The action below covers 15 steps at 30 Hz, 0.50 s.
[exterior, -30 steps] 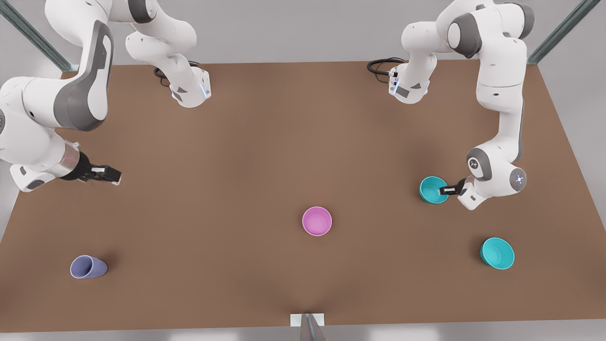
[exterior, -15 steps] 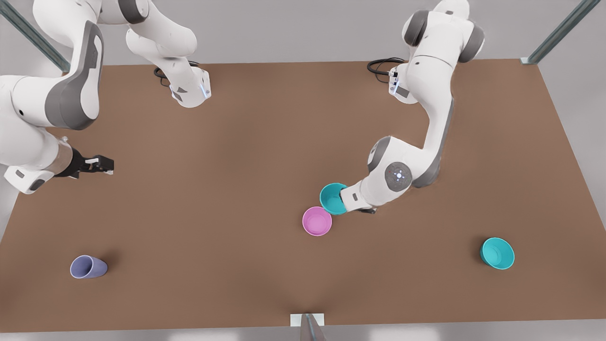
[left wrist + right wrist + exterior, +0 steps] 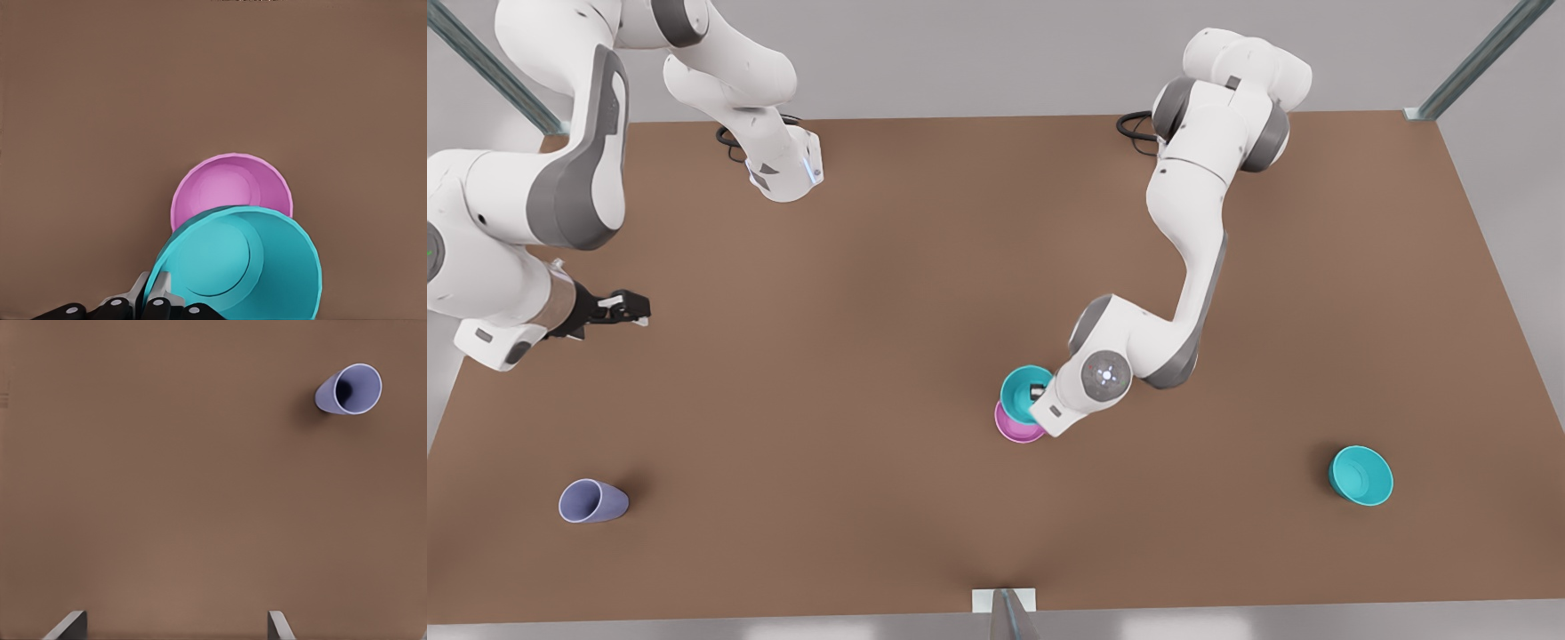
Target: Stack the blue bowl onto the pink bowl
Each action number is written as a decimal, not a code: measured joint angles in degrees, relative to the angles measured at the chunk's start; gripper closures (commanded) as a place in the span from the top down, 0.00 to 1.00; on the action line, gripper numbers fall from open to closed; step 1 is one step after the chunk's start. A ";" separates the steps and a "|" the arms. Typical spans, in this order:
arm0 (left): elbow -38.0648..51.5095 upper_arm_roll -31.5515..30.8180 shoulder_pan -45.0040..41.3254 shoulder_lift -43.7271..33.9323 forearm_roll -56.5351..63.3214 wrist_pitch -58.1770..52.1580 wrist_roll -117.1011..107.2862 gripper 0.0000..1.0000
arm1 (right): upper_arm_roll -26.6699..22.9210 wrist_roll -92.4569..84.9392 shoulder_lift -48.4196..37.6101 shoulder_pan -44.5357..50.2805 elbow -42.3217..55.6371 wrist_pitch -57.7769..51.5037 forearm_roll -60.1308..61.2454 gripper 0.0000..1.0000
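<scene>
The left gripper (image 3: 1037, 391), on the arm at the front view's right, pinches the rim of the small round turquoise plastic bowl (image 3: 1021, 392) and holds it above the small round pink plastic bowl (image 3: 1016, 427), overlapping it but off-centre; the left wrist view suggests the turquoise one is not seated, though that is hard to judge. The right gripper (image 3: 633, 308) waits over the brown table (image 3: 871, 267) near the front view's left edge, fingers spread apart. A lavender cup (image 3: 592, 501) and a wider teal bowl (image 3: 1361, 476) stand well apart
</scene>
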 measured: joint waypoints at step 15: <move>1.75 -0.25 1.70 1.74 -0.36 5.28 -8.19 0.21 | 0.00 -2.14 0.24 0.27 0.00 -0.04 0.02 1.00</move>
